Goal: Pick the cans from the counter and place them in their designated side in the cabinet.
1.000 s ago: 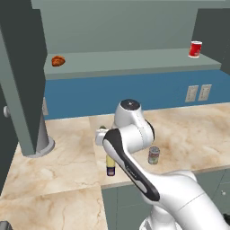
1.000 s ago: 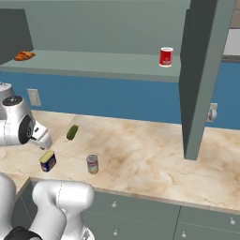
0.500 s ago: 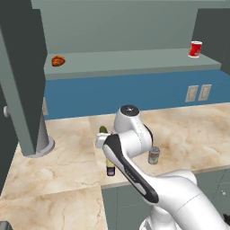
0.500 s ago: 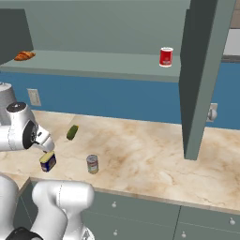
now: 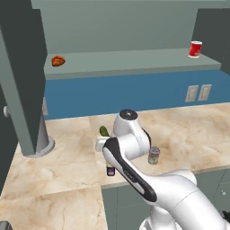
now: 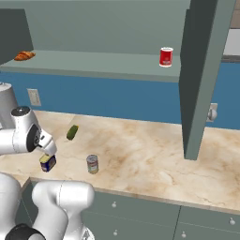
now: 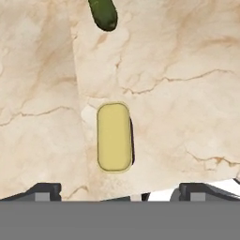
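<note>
In the left base view the arm bends down over the front of the counter (image 5: 63,161), its hand above the yellow-topped can (image 5: 110,170), which stands near the front edge with its dark blue label just visible; no writing on it can be read. The silver can (image 5: 153,155) stands upright to its right, apart from it, its green-and-red label too small to read. A pickle (image 5: 103,131) lies behind the hand. On the cabinet (image 5: 20,67) shelf a croissant (image 5: 58,60) sits at the left end and a red can (image 5: 195,49) at the right end. In the right base view the gripper (image 6: 48,151) hangs just over the yellow-topped can (image 6: 47,162), with the silver can (image 6: 92,164) near it to the right and the pickle (image 6: 72,132) farther back. The croissant (image 6: 24,56) and red can (image 6: 166,56) are on the shelf. In the hand view the fingertips (image 7: 44,190) stand wide apart at the bottom, holding nothing; the can's yellow top (image 7: 113,137) lies between and ahead of them, the pickle (image 7: 103,13) beyond.
</note>
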Robot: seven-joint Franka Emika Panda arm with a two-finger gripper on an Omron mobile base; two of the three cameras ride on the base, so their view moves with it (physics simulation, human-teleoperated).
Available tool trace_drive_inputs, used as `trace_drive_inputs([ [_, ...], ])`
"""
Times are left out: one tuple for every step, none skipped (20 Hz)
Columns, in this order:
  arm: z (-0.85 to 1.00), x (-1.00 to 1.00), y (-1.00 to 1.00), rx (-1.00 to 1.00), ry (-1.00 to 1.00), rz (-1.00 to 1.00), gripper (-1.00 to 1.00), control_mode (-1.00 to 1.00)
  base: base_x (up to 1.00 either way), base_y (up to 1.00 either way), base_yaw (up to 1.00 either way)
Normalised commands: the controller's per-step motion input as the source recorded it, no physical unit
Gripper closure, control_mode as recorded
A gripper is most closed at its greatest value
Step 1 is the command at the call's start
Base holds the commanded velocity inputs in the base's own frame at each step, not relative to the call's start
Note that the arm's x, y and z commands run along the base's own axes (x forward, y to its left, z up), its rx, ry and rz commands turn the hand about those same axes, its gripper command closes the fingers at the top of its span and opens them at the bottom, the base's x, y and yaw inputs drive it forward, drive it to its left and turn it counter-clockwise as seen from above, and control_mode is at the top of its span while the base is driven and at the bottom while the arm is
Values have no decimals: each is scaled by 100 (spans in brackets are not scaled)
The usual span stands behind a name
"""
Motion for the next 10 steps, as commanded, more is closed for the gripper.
trace_drive_inputs([
  [-22, 4, 2, 0, 2, 0, -100, -100, 0, 0, 0],
  [-22, 5, 1, 0, 2, 0, -100, -100, 0, 0, 0],
  [-22, 6, 1, 0, 2, 0, -100, -100, 0, 0, 0],
  [-18, 6, 3, 0, 1, 0, -100, -100, 0, 0, 0],
  [-18, 8, 6, 0, 2, 0, -100, -100, 0, 0, 0],
  [-16, 8, 9, 0, 2, 0, -100, -100, 0, 0, 0],
  [-15, 8, 7, 0, 1, 0, -100, -100, 0, 0, 0],
  [-16, 6, 5, 0, 2, 0, -100, -100, 0, 0, 0],
  [-17, 6, 3, 0, 2, 0, -100, -100, 0, 0, 0],
  [-18, 5, 0, 0, 2, 0, -100, -100, 0, 0, 0],
])
